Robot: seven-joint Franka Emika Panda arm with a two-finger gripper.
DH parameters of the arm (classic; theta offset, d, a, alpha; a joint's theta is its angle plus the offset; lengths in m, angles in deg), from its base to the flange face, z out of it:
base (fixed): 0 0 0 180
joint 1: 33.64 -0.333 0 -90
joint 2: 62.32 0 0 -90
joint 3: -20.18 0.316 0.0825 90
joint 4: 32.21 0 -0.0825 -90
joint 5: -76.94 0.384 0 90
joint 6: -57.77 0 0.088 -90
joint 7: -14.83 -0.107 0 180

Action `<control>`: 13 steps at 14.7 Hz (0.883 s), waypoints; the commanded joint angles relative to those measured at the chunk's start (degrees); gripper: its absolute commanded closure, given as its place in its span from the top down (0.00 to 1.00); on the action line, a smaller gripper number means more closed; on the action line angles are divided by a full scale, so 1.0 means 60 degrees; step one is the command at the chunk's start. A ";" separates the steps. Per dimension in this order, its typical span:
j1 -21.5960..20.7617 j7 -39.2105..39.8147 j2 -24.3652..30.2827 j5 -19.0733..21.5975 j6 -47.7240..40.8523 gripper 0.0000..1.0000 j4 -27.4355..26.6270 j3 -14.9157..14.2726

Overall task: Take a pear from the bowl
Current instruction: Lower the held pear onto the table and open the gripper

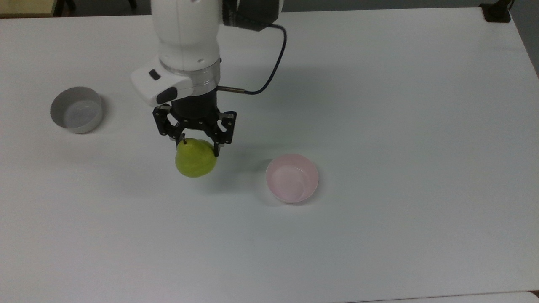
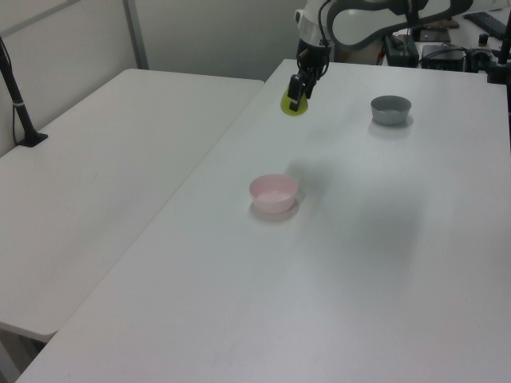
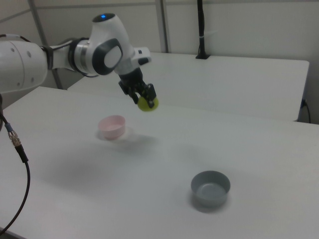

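A yellow-green pear [image 1: 196,159] with a short dark stem hangs in the air, my gripper [image 1: 196,147] shut on its upper part. It is high above the table, left of the bowl in the top view. The pale pink bowl [image 1: 292,178] stands empty on the white table. In the left view the pear [image 2: 293,106] hangs beyond the bowl [image 2: 274,193], under my gripper [image 2: 298,96]. Seen from the right view, the pear [image 3: 148,103] is up and to the right of the bowl [image 3: 111,126], held by my gripper [image 3: 143,98].
A grey bowl [image 1: 76,109] stands empty at the top view's left; it is also the grey bowl [image 3: 211,187] in the right view's foreground. A black cable [image 1: 269,67] loops from the arm. A second white table [image 2: 96,159] adjoins in the left view.
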 commanded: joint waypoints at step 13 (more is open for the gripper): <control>-0.0010 0.0049 -0.1525 -0.0705 0.0053 0.23 -0.0255 0.0005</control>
